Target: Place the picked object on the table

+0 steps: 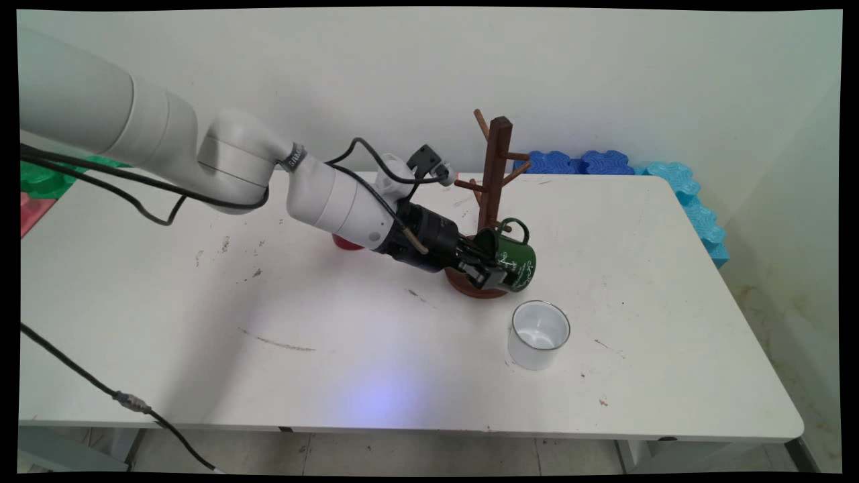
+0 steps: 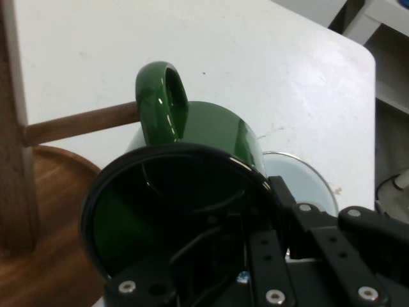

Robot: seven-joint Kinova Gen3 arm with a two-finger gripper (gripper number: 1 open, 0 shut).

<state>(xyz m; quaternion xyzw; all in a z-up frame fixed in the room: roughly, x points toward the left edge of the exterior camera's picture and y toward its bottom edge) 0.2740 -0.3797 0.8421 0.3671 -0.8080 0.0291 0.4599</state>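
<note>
White cup (image 1: 539, 333) just in front of wooden mug tree (image 1: 492, 201) on desk (image 1: 268, 322). Tool (image 1: 488, 267) pinching green mug (image 1: 513, 258) rim beside tree base; handle prob. touching a peg.

Mug tree (image 1: 494, 201) stands mid-bench (image 1: 201, 362), toward the wall | mug (image 1: 513, 258) tipped on its side at the tree's base, right side, handle by a low peg | gripper (image 1: 488, 267) at the mug's rim from the left | cup (image 1: 539, 333) upright nearer the front, right of the base | foam blocks (image 1: 678, 181) behind the bench's far right corner
</note>
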